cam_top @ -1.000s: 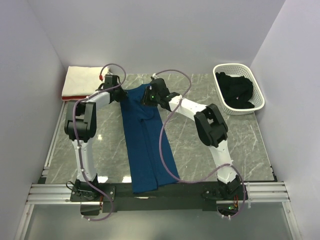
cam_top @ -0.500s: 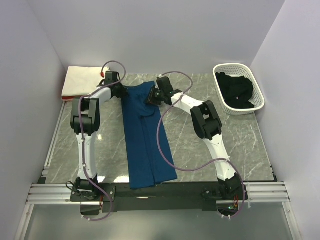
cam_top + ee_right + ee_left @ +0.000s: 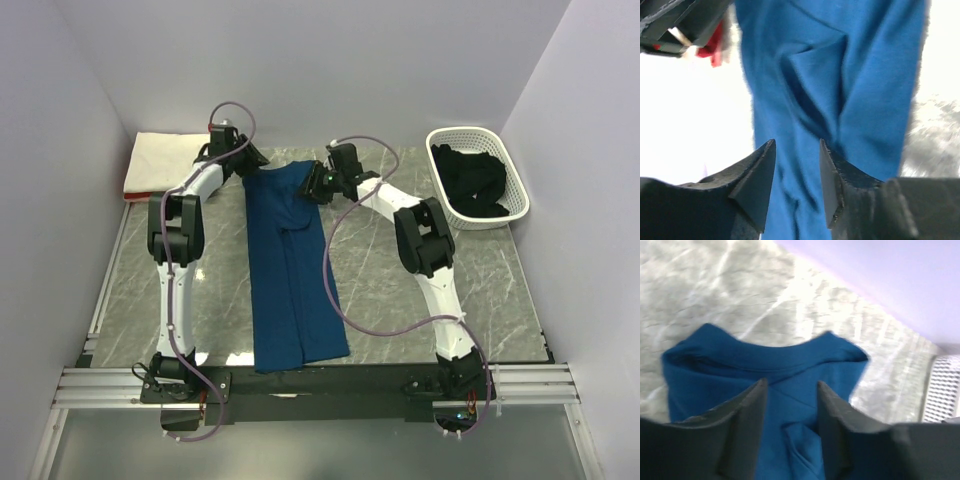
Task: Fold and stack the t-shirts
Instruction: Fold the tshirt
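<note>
Navy t-shirt (image 3: 290,270) lay folded lengthwise in a long strip down the middle of the counter (image 3: 420,300), collar at the far end. Left gripper (image 3: 791,384) and right gripper (image 3: 796,142) hung over that far end, each with its fingers apart above the cloth.

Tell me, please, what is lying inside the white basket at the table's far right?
A bunched black cloth fills most of the white basket. It covers the basket's floor, so anything beneath it cannot be seen.
</note>
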Tool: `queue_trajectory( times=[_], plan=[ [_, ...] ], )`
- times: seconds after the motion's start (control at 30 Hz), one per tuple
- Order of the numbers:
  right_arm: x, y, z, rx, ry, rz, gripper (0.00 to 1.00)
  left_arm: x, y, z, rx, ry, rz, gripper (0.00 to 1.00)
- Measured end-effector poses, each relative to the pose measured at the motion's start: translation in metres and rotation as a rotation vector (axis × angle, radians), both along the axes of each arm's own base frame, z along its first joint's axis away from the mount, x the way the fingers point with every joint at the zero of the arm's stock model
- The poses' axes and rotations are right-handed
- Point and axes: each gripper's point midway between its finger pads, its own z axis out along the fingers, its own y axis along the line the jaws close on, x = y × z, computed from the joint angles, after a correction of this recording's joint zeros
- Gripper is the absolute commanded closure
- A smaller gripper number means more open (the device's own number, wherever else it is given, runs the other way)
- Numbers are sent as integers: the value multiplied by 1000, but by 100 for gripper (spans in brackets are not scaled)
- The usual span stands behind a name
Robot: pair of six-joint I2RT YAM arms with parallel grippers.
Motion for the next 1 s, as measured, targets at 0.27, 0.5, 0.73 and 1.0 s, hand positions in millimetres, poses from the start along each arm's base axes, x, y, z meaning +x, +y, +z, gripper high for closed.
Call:
queue_trajectory(
  times=[0.27, 0.5, 0.73, 1.0],
  plan=[
    [-18, -16, 80, 30, -97, -2, 52, -37, 3, 55, -42, -62, 4, 50],
    [-95, -58, 93, -10, -70, -26, 52, -141, 25, 67, -62, 14, 164, 56],
    [-213, -107, 38, -95, 68, -14, 52, -284, 22, 24, 29, 155, 272, 56],
    [-344, -141, -15, -134, 175, 87, 53, -412, 23, -22, 55, 265, 261, 59]
  ],
)
